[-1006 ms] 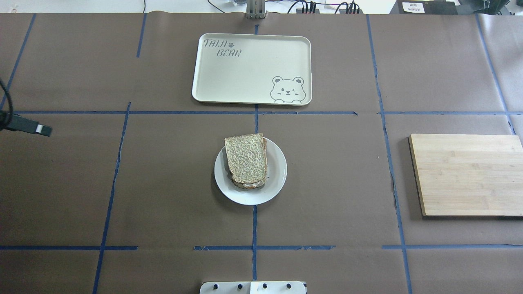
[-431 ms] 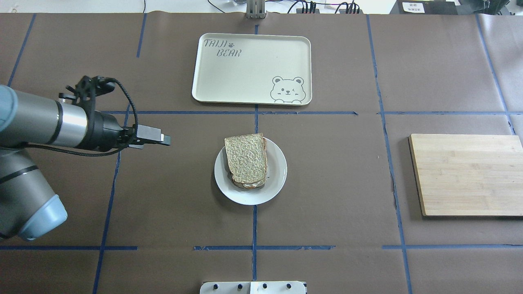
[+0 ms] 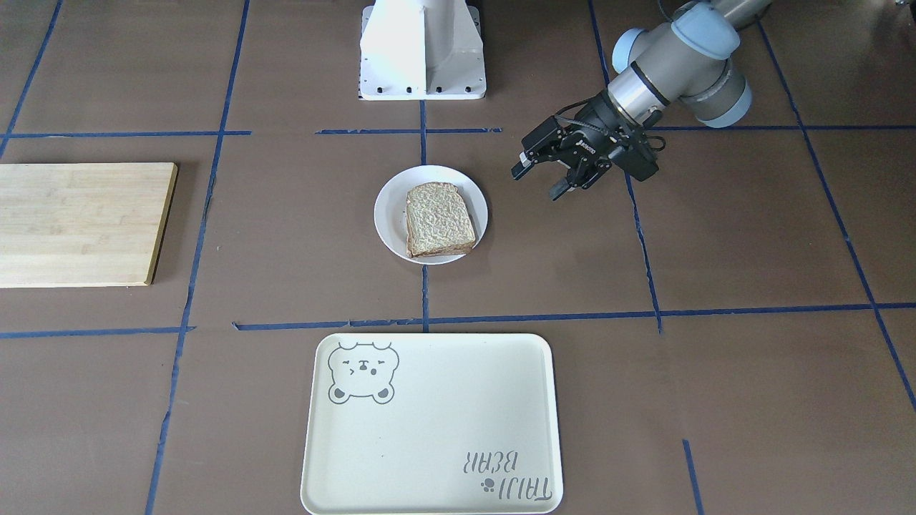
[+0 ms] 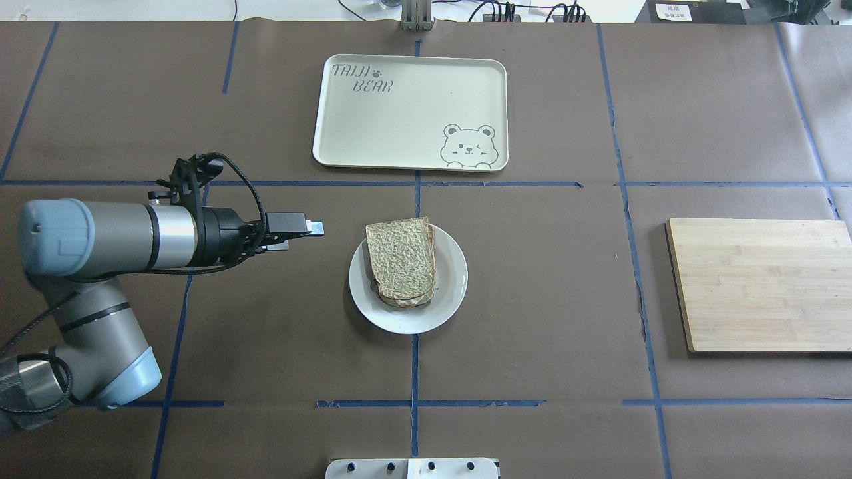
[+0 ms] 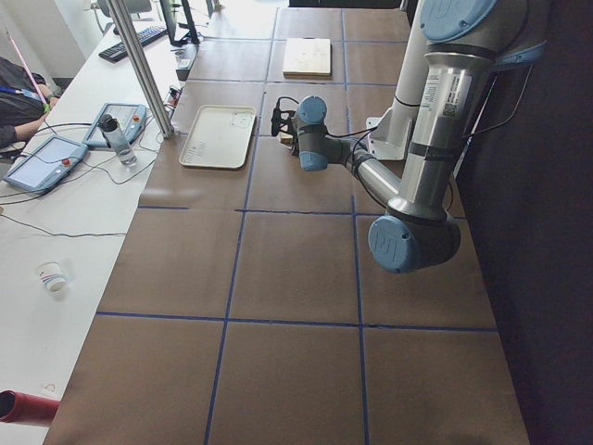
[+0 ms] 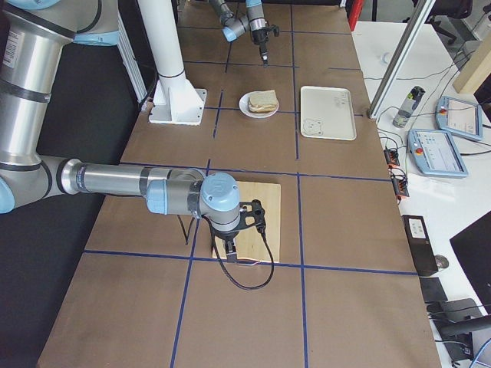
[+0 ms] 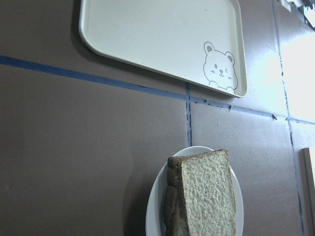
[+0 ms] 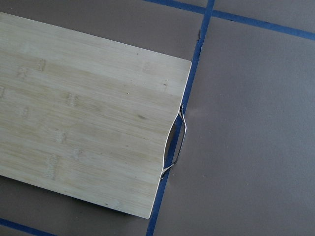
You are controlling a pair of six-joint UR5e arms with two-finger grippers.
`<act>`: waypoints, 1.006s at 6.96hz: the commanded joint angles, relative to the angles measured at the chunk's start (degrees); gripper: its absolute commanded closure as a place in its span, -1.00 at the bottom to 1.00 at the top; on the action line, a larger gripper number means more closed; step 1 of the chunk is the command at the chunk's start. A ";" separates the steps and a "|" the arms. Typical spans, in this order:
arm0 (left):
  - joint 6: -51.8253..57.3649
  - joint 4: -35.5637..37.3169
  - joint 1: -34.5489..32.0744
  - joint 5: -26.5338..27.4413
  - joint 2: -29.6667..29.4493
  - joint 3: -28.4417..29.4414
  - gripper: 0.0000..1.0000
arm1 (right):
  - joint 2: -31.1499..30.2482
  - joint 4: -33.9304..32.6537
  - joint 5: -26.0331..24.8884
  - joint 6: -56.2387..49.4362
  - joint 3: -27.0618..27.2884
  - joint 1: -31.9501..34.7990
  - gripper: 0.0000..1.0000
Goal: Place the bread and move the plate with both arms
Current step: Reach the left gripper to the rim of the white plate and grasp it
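Note:
The bread (image 4: 401, 256) is a speckled wholemeal slice lying on top of a stack on the small white plate (image 4: 447, 293) at the table's middle. It also shows in the front view (image 3: 438, 218) and the left wrist view (image 7: 209, 196). My left gripper (image 3: 538, 182) is open and empty. It hovers just off the plate's left side, apart from it, and it also shows in the overhead view (image 4: 307, 233). My right gripper (image 6: 232, 247) shows only in the right side view, over the near end of the wooden board. I cannot tell whether it is open or shut.
A cream bear tray (image 4: 399, 113) lies beyond the plate. A wooden cutting board (image 4: 759, 283) with a metal handle (image 8: 176, 147) lies at the far right. The white pedestal base (image 3: 422, 50) stands at the robot's side of the table.
My left arm has swung in from the table's left edge and moved right, so its gripper now sits close to the plate. The bread and plate have not moved.

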 commanded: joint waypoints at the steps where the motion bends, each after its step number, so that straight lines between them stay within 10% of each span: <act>1: -2.00 -4.25 5.39 7.56 -3.31 6.05 -1.00 | 0.10 0.00 0.00 0.12 -0.01 0.00 -1.00; 4: -2.17 -6.17 9.27 10.82 -5.68 11.93 -0.99 | 0.19 0.00 0.00 0.12 -0.01 0.00 -1.00; 7: -13.48 -6.27 10.42 12.85 -8.41 12.12 0.23 | 0.02 0.00 0.00 0.03 -0.01 0.00 -1.00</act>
